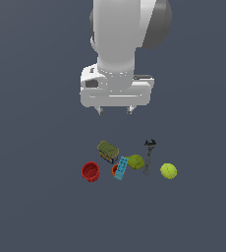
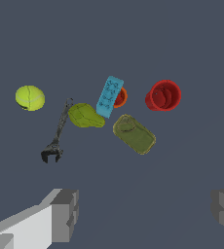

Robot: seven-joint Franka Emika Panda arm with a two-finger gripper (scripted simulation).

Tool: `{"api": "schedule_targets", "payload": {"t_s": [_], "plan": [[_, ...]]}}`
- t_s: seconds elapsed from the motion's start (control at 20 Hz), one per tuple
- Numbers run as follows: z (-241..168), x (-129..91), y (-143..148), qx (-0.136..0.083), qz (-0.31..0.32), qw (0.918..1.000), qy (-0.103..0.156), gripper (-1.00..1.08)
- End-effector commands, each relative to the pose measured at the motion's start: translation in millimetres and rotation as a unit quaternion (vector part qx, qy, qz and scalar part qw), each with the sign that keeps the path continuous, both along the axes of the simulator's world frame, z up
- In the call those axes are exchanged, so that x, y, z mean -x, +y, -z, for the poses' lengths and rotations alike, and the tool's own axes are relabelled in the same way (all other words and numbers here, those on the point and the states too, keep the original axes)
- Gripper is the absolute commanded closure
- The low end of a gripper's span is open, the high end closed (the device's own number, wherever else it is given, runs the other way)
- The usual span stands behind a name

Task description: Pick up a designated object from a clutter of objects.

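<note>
your gripper (image 1: 115, 111) hung high, jaws apart and empty, giving the wrist camera the whole clutter. the olive tin (image 1: 107, 150) lay between red cup (image 1: 90, 172) and blue brick (image 1: 121, 168).

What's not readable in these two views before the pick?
- Small orange cup: mostly hidden behind the light-blue brick in both views; contact cannot be told.
- Olive tin: label too blurred to read; in the exterior view its sides are too small to make out.
- Gripper: in the wrist view both fingers are cut off by the frame edge.
- Arm above the wrist: cut off by the exterior view's top edge.
- Wrench: jaw detail too small in the exterior view.
</note>
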State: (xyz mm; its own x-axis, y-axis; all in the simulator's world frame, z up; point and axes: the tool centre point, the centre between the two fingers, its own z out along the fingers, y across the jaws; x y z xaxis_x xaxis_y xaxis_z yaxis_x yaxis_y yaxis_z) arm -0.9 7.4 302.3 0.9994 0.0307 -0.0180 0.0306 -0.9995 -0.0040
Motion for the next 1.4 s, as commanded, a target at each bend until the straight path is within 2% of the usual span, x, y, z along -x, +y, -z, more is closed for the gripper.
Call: {"api": "schedule_targets", "payload": {"t_s": [0.0,0.4,0.75,1.35], "plan": [[0.0,0.0,0.0,0.0,0.0,1.0,0.0,-0.92],[5.4,4.5,-10.2,0.011,0.003,0.9998,0.014,-0.92],[7.9,3.8,-10.8,0.011,-0.002,0.9998,0.014,-0.92],[39.6,-5.9,-14.5,0.01,-0.079,0.9968,0.011,-0.92]]}}
